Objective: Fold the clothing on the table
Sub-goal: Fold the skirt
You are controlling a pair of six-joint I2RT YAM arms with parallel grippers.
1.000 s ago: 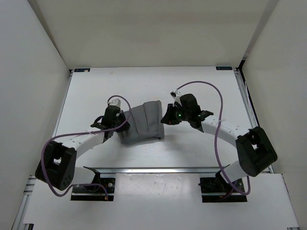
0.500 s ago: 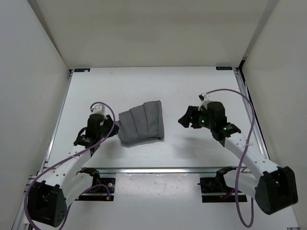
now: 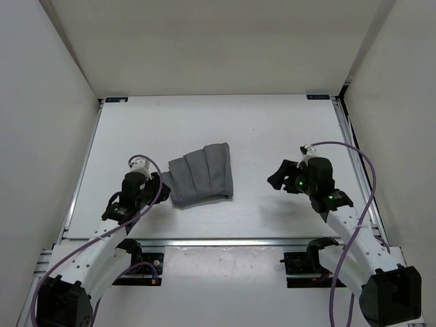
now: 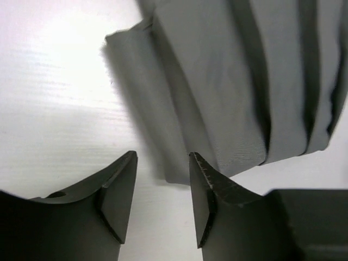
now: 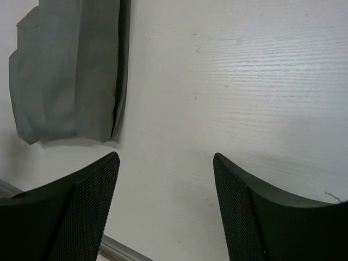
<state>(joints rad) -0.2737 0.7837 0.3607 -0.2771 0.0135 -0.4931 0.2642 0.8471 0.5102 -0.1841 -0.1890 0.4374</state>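
Nearest the camera, the two arms stand at the front of the table [image 3: 272, 129]. The left arm [image 3: 102, 238] and the right arm [image 3: 347, 225] are white with black parts. A purple cable [image 3: 361, 163] loops over the right arm, and another one hangs by the left arm. A silver rail [image 3: 218, 242] runs along the front edge of the table, just past the arm bases.

A little farther in is the left gripper [image 3: 153, 182]. It sits low over the table and points at the left side of the clothing [image 3: 201, 174]. Its jaws are apart and hold nothing. From the left wrist, the left gripper [image 4: 163, 163] has a gap between its two dark fingers. The clothing [image 4: 228, 81] lies just past the tips, and one corner shows through the gap.

On the other side is the right gripper [image 3: 274, 180]. It is well apart from the clothing, with bare table between them. Its jaws are spread wide and hold nothing. From the right wrist, the right gripper [image 5: 166, 157] shows only white table between its fingers. The clothing [image 5: 65, 70] is off to the upper left.

The clothing is grey and soft. It lies flat near the middle of the table, folded into a small block with long pleats running across it.

Farthest back are the table's far edge and the white walls [image 3: 204, 48].
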